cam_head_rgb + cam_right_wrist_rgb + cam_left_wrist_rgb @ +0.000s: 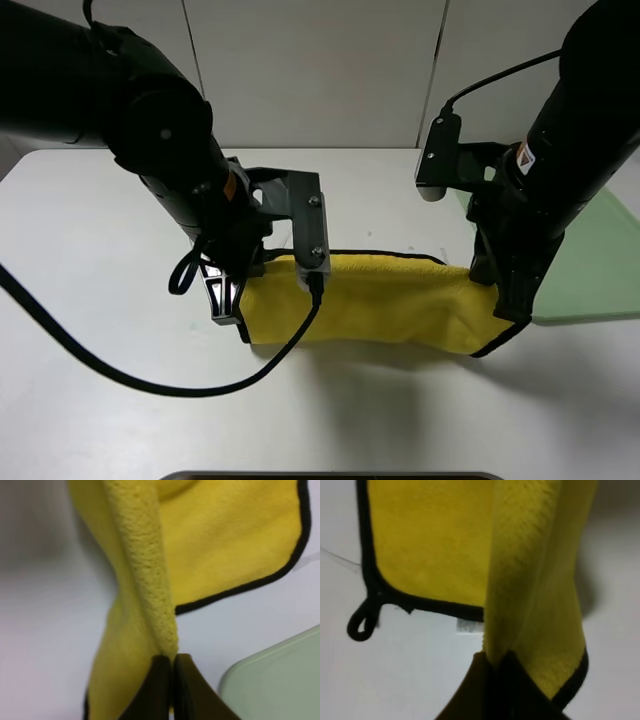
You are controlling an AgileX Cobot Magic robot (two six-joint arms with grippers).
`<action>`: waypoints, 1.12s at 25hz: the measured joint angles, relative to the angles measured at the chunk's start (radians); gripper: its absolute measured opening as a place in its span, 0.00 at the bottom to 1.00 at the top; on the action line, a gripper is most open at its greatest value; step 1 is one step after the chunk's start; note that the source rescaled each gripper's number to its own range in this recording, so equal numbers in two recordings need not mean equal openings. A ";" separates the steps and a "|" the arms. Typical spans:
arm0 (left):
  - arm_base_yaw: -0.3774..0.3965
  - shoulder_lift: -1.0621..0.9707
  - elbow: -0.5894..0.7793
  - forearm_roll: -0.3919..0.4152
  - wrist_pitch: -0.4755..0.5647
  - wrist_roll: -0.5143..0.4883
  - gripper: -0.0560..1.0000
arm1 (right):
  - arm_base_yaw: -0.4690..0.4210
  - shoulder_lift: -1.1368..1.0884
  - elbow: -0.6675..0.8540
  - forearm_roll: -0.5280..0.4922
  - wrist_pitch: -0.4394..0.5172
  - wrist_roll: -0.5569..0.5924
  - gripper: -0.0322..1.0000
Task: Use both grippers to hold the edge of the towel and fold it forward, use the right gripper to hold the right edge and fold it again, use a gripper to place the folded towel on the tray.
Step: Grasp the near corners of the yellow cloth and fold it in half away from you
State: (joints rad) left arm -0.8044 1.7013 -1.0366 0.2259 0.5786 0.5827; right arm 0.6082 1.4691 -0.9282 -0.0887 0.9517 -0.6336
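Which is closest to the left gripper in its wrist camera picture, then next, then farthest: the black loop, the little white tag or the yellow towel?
1. The towel: pinched right in the left gripper.
2. The white tag: peeking out from the black-trimmed edge.
3. The black loop: out at the towel's corner.

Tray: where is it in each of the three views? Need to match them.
Exterior high: tray at the far right edge, beside the towel.
Left wrist: not in it.
Right wrist: tray's corner close beside the right gripper.
Shared landmark: the yellow towel, in all three views.
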 joint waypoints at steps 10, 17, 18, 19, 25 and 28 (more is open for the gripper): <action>0.059 0.043 0.000 0.007 -0.087 0.000 0.05 | 0.000 0.073 0.000 -0.078 -0.118 0.000 0.03; 0.080 0.077 0.000 0.027 -0.139 0.000 0.05 | 0.000 0.118 0.000 -0.111 -0.191 0.000 0.03; 0.087 0.083 0.000 0.028 -0.143 0.000 0.05 | 0.000 0.121 0.000 -0.116 -0.206 0.000 0.03; 0.094 0.093 0.000 0.028 -0.150 0.000 0.05 | 0.000 0.123 0.000 -0.122 -0.224 0.000 0.03; 0.113 0.140 -0.023 0.028 -0.177 0.000 0.05 | 0.000 0.137 0.000 -0.201 -0.299 0.000 0.03; 0.114 0.163 -0.062 0.029 -0.179 0.000 0.05 | 0.000 0.161 0.000 -0.226 -0.311 0.000 0.03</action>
State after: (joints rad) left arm -0.6905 1.8645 -1.0986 0.2552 0.3996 0.5827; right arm 0.6082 1.6300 -0.9282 -0.3145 0.6405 -0.6336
